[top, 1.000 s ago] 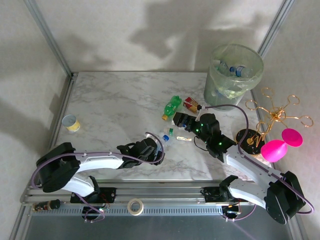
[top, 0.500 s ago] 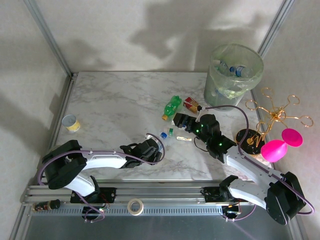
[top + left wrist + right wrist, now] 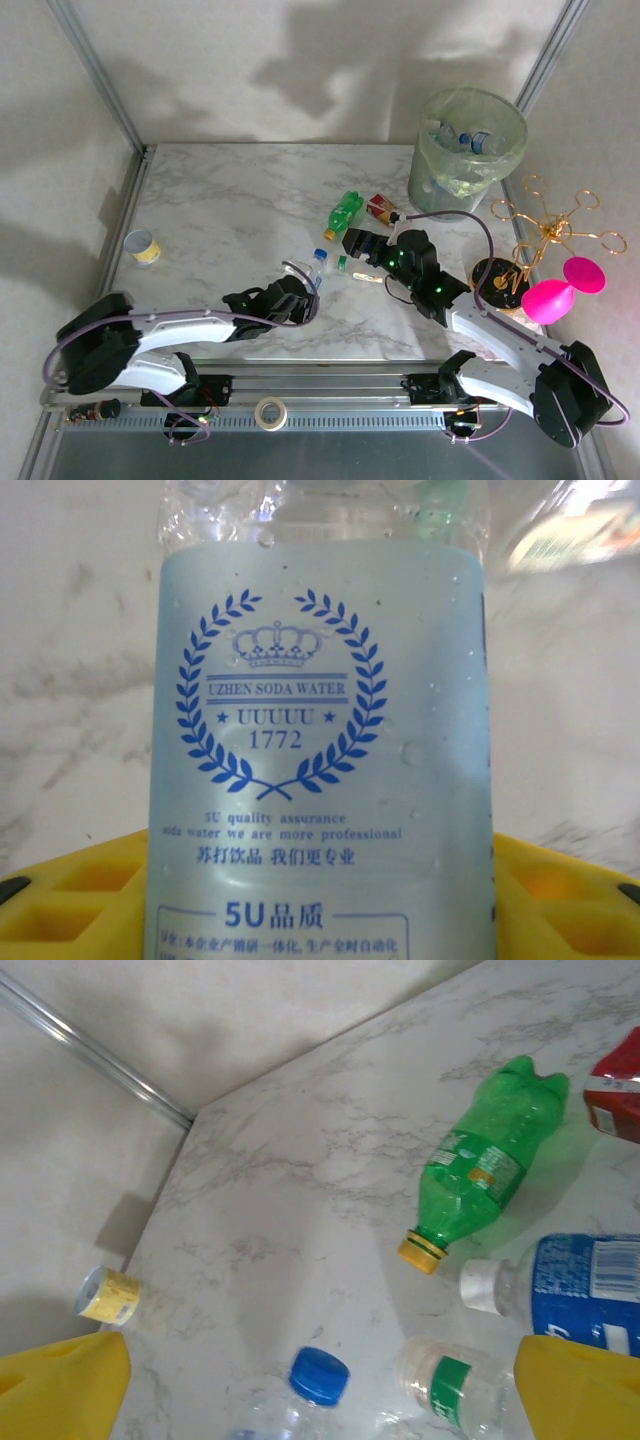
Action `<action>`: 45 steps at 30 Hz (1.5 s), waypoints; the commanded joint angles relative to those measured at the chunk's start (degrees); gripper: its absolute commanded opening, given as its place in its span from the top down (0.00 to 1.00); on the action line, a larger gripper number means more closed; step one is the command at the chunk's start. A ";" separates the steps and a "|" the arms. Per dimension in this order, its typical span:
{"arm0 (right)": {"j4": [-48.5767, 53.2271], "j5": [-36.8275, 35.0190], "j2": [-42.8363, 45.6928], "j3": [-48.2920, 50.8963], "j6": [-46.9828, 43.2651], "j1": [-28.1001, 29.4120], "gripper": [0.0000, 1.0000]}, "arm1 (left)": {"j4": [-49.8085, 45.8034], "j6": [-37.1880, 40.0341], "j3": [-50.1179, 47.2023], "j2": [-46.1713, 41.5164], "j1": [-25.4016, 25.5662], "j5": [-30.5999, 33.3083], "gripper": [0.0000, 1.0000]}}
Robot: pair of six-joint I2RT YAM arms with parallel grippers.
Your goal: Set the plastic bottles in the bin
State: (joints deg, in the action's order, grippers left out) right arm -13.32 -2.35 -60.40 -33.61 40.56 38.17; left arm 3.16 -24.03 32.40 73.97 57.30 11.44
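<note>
Left arm stretched low over the marble table (image 3: 220,200), left gripper (image 3: 297,288) pinching a clear bottle (image 3: 320,730) by its smooth pale-blue label, yellow pads (image 3: 70,890) at both sides. Right arm reaches forward, right gripper (image 3: 360,242) spread wide near a green bottle (image 3: 485,1170) lying flat. The round translucent bin (image 3: 425,180), bag-lined, stands at the far right corner.

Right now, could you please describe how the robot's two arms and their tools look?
The left arm and right arm have white shells, black joints and purple cables. The left tool and right tool are black with yellow pads; green lights dot the right wrist.
</note>
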 commanded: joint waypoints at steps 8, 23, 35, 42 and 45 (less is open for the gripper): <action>-12.21 8.31 -6.73 -3.91 1.79 5.75 0.01 | 30.27 -2.86 -9.77 -12.12 0.18 1.56 0.47; -18.58 14.76 -13.99 -7.26 2.69 9.33 0.14 | 35.60 1.59 -7.61 -9.18 0.18 0.70 0.48; -18.12 15.13 -16.09 -8.14 2.27 9.35 0.44 | 35.25 1.40 -7.79 -8.91 0.12 1.02 0.45; -18.04 12.70 -15.32 -7.30 2.51 9.37 0.50 | 34.60 0.46 -8.35 -9.79 0.18 2.64 0.20; -15.67 9.15 -13.96 -7.17 1.55 9.37 0.51 | 33.83 -0.26 -9.62 -11.40 0.12 4.32 0.07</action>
State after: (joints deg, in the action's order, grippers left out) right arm -29.65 10.44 -75.85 -40.23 43.24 47.18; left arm 36.21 -23.46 22.90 64.69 57.30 13.69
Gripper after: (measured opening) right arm 0.562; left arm 0.908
